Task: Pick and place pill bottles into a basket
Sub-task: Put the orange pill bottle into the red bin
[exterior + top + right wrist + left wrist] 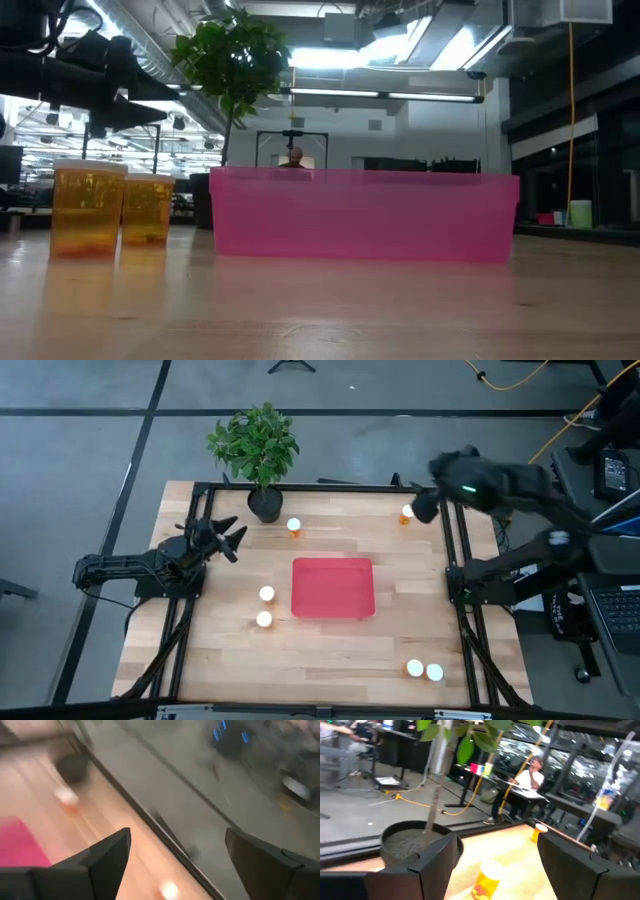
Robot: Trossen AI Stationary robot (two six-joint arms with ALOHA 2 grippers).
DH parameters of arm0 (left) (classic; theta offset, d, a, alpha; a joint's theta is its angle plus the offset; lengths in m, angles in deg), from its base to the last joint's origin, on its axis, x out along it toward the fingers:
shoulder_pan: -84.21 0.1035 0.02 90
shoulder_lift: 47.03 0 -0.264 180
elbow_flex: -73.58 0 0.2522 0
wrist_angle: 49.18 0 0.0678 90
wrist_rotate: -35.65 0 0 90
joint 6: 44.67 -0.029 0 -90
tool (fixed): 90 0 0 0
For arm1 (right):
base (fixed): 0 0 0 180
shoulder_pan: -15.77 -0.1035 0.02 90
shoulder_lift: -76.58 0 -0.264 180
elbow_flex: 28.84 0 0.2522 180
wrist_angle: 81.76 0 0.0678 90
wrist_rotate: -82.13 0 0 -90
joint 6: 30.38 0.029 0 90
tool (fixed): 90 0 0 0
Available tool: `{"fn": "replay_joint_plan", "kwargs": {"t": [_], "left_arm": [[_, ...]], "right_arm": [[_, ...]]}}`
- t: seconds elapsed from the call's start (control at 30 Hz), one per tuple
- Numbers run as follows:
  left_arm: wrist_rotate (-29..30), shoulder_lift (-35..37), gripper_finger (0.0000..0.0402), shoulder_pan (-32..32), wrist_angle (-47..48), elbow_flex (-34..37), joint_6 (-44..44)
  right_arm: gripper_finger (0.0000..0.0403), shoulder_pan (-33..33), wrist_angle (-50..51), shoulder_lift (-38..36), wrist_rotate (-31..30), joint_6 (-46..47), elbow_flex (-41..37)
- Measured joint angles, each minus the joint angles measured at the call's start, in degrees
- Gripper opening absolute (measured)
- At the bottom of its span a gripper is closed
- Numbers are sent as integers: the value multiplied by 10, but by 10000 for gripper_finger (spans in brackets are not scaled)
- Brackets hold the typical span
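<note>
Six pill bottles stand on the table, none of them in the basket (333,588) yet. Taking the red tray as the clock's centre in the high view: one bottle (293,526) sits at about eleven o'clock near the plant pot (265,503), one (407,514) at one o'clock by the far right edge, two (267,594) (264,619) just beside the tray at nine o'clock, and a pair (415,669) (434,673) at five o'clock near the front edge.

Right gripper (426,506) hangs at one o'clock, just beside the far-right bottle, fingers spread wide with nothing between them in its wrist view. Left gripper (228,537) waits at ten o'clock, jaws parted and empty, aimed toward the bottle by the pot.

My guess is the right arm is lining up on the one o'clock bottle. Risk lies in the bottle's place: it stands close to the table's edge, so a finger arriving off-centre could tip it or roll it off the wood. The wrist view smears, which suggests fast motion, and that raises the chance of a knock. On the left, the pot stands near the eleven o'clock bottle and could foul a wide approach.
</note>
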Motion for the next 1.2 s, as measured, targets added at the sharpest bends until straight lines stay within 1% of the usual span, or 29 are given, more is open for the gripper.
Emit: {"fn": "replay_joint_plan", "kwargs": {"t": [0.07,0.13,0.17,0.23,0.3,0.4,0.5,0.57,0.67,0.8,0.9,1.0,1.1,1.2], "left_arm": [[-15,0,273,0,0,0,-19],[-30,0,273,0,0,0,-28],[-37,0,273,0,0,0,-28],[-51,0,273,0,0,0,-24],[-72,0,273,0,0,0,-14],[-94,0,273,0,0,0,1],[-94,0,273,0,0,0,4],[-90,-1,273,0,0,0,17],[-87,-1,273,0,0,0,32],[-78,-9,273,1,0,0,32],[-67,-24,273,1,0,0,45],[-66,-42,273,1,0,0,61],[-66,-62,273,1,0,0,81],[-66,-81,273,1,0,0,101]], "right_arm": [[326,32,75,57,9,7,51],[326,66,95,85,39,6,61],[326,86,89,89,66,5,55],[328,132,73,92,141,-8,32],[336,174,50,92,199,-22,-4],[355,230,12,86,243,-39,-77],[379,276,-22,82,281,-66,-160],[392,303,-52,84,320,-80,-215],[398,332,-112,83,367,-85,-292],[397,346,-187,83,375,-86,-374],[397,353,-214,83,348,-93,-415],[397,369,-235,83,326,-105,-443],[397,386,-245,83,325,-117,-466],[397,402,-255,89,325,-137,-472]]}}
